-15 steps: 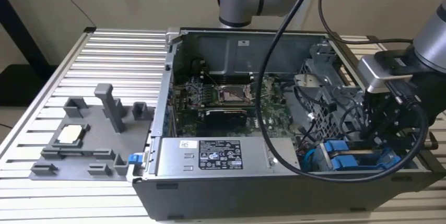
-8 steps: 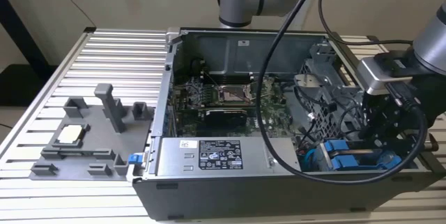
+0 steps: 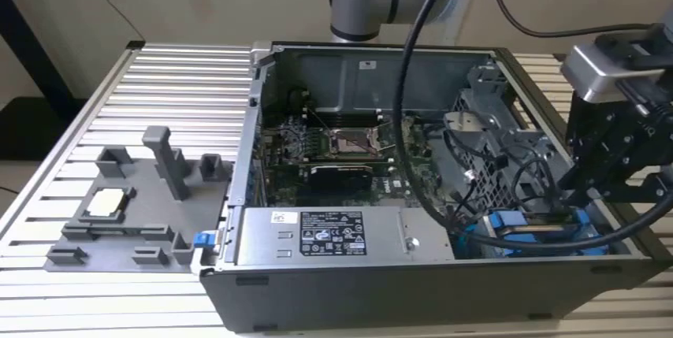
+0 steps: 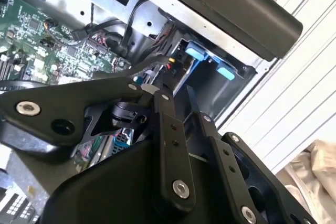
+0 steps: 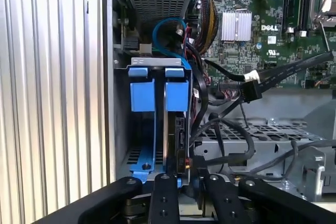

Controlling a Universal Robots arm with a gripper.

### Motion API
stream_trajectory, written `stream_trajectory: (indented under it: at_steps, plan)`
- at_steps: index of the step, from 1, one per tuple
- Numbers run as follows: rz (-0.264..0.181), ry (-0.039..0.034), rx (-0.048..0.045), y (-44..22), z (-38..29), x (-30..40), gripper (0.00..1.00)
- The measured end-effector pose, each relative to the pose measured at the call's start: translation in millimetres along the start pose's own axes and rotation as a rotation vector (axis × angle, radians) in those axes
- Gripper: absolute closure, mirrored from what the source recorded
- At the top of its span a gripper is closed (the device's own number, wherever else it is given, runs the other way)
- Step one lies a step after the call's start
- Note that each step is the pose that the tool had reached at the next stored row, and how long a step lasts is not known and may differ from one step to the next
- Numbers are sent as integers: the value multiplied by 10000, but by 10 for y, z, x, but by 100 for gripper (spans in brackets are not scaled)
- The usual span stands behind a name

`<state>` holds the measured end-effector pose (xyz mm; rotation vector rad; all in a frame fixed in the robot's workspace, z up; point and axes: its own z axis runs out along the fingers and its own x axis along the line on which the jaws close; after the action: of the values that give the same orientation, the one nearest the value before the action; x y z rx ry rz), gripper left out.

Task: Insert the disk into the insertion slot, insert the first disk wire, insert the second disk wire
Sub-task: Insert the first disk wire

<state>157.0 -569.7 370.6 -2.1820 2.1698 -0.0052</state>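
In the first wrist view the disk (image 5: 169,129) stands on edge in its blue carrier (image 5: 176,90), seated in the insertion slot of the dark grey drive cage (image 5: 122,129). A second blue carrier (image 5: 142,90) sits beside it. My gripper (image 5: 185,176) is at the disk's near end, partly open. In the second wrist view the gripper (image 4: 170,90) points toward the blue tabs (image 4: 195,53). In the exterior view the gripper (image 3: 576,200) hangs over the blue carriers (image 3: 526,237) at the case's front corner, on the exterior view's right.
The open computer case holds a motherboard (image 3: 347,149), a labelled power supply (image 3: 331,237) and a perforated grey cage (image 5: 262,135). Loose black cables (image 5: 273,74) run close to the drive cage. A grey fixture (image 3: 126,212) stands on the slatted table (image 3: 179,78).
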Motion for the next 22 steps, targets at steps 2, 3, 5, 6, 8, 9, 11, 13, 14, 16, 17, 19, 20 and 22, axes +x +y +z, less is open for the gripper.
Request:
stream_trajectory:
  at_steps: [2,3,5,6,8,9,11,13,14,16,17,19,20,22]
  plan:
    - [-1,3,0,-5,-91,-4,73]
    - [-1,-1,0,-7,-134,-6,73]
    - [-1,4,0,-11,-217,-10,73]
    - [-1,2,0,-12,-241,-10,73]
    - [-1,1,0,-12,-244,-11,73]
    - [-1,1,0,-12,-244,-11,73]
    - [-1,0,0,-12,-244,-11,73]
    - [-1,25,-69,-20,-244,-12,73]
    - [5,61,-216,-29,-244,-12,73]
    - [14,111,-449,-41,-245,-14,73]
    - [14,111,-461,-41,-244,-14,73]
    - [15,110,-465,-41,-243,-13,73]
    - [15,110,-467,-41,-243,-13,73]
    - [14,109,-468,-39,-242,-22,73]
